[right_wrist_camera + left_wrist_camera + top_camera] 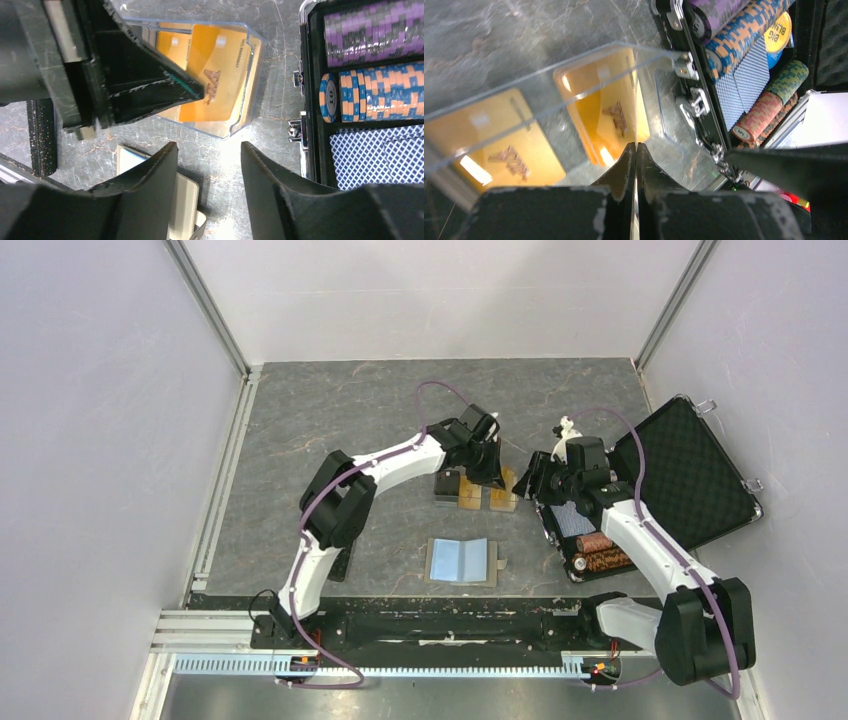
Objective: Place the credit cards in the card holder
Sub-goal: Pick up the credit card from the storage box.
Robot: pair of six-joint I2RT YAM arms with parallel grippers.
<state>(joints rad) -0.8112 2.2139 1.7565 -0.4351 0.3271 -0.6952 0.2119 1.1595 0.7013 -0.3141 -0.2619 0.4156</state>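
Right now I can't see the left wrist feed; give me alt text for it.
The left claw is shut, its tips at the edge of a clear plastic cover, through which two orange-gold credit cards show on the grey table. To the right, the open chip case shows rows of poker chips.

You have a grey marbled table top [330, 410] boxed in by plain white walls [100, 440] on the left, far and right sides. Aluminium posts [212, 310] rise in both far corners. A slotted rail [400, 665] runs along the near edge. The light is even.
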